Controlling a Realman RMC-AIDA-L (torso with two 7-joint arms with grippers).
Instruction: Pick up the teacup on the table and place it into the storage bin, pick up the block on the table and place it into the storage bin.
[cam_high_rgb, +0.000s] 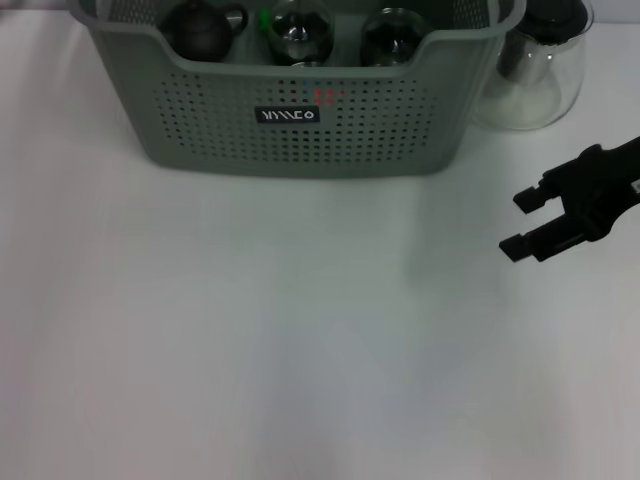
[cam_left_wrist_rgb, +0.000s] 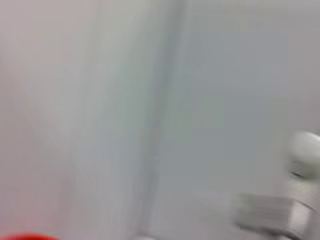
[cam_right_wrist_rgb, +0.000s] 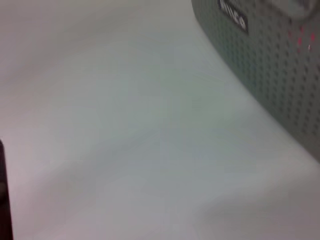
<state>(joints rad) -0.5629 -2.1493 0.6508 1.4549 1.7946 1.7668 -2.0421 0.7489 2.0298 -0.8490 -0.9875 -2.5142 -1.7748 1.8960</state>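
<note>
One grey-green perforated storage bin (cam_high_rgb: 300, 110) with a black label stands at the table's (cam_high_rgb: 250, 330) far edge. The right gripper (cam_high_rgb: 520, 222), jaws apart and empty, hovers well off its right corner.

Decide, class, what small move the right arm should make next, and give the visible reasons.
Probably draw back to rest: the right gripper hangs open and empty over the table, no teacup or block shows there, and the storage bin already holds dark items.

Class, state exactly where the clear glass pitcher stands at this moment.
In the head view the glass pitcher stands at the far right of the table, just beside the storage bin's right end, beyond the open right gripper.
</note>
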